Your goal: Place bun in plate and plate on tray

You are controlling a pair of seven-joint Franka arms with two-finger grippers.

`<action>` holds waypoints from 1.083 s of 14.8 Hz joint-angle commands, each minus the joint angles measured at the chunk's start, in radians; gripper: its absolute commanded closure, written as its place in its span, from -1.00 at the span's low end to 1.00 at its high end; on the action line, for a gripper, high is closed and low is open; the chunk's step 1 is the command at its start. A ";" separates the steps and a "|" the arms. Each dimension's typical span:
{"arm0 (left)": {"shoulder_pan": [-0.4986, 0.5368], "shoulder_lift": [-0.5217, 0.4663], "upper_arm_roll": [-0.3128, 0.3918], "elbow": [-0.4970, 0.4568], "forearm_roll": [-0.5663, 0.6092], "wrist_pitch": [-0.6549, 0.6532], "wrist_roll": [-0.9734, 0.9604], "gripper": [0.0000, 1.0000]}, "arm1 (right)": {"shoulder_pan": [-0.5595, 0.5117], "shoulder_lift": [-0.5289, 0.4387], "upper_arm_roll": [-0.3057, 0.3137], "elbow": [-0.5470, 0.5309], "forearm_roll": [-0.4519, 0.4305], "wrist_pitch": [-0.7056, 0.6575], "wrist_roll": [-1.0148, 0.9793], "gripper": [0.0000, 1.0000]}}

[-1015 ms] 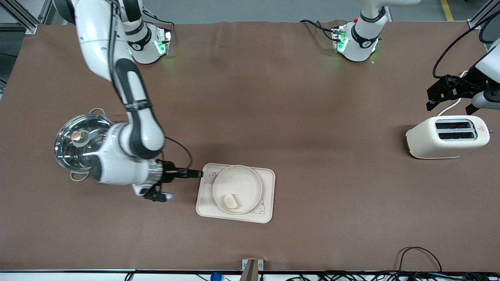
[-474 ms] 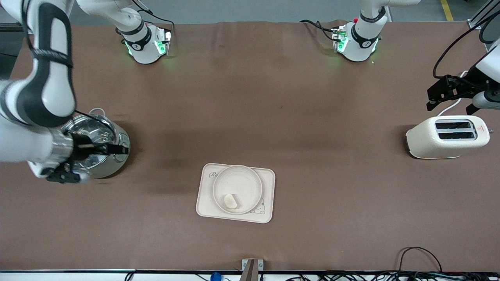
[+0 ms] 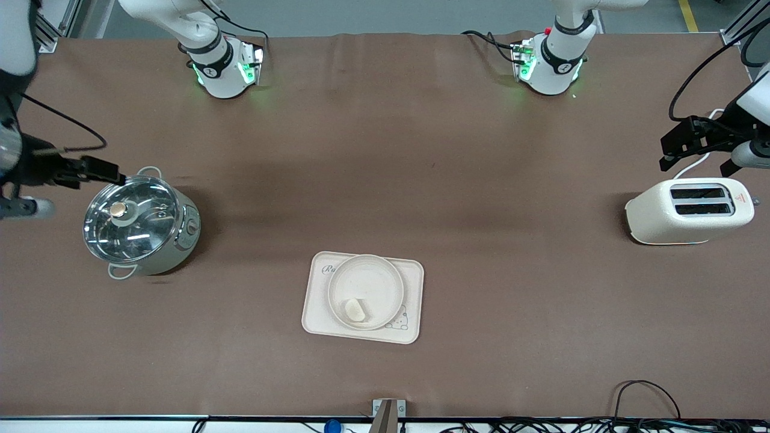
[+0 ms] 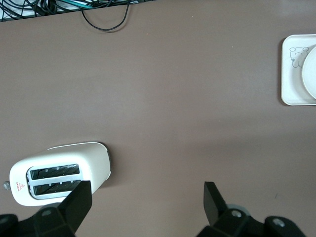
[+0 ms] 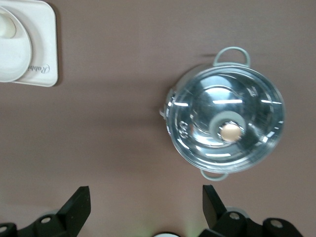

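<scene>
The bun (image 3: pixel 354 310) lies in the round plate (image 3: pixel 368 278), near its rim. The plate sits on the rectangular tray (image 3: pixel 315 304), which is on the table nearer to the front camera. My right gripper (image 3: pixel 111 174) is open and empty, up over the table beside the pot at the right arm's end. In the right wrist view its jaws (image 5: pixel 145 200) stand wide apart, with the tray (image 5: pixel 45 47) and plate (image 5: pixel 12 57) at the edge. My left gripper (image 3: pixel 669 151) is open and empty over the table beside the toaster, jaws (image 4: pixel 146 197) wide apart.
A steel pot with a glass lid (image 3: pixel 139 225) stands at the right arm's end and also shows in the right wrist view (image 5: pixel 227 131). A cream toaster (image 3: pixel 689 210) stands at the left arm's end. Cables (image 3: pixel 643 397) lie at the table's front edge.
My right gripper has drawn away from the tray's edge, passed over the pot and risen to the right arm's end of the table. The bun, plate, tray and left arm have stayed put.
</scene>
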 commanded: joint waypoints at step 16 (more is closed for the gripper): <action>0.002 0.004 0.002 0.019 0.016 -0.038 -0.004 -1.00 | -0.198 -0.239 0.206 -0.104 -0.159 -0.051 -0.050 -1.00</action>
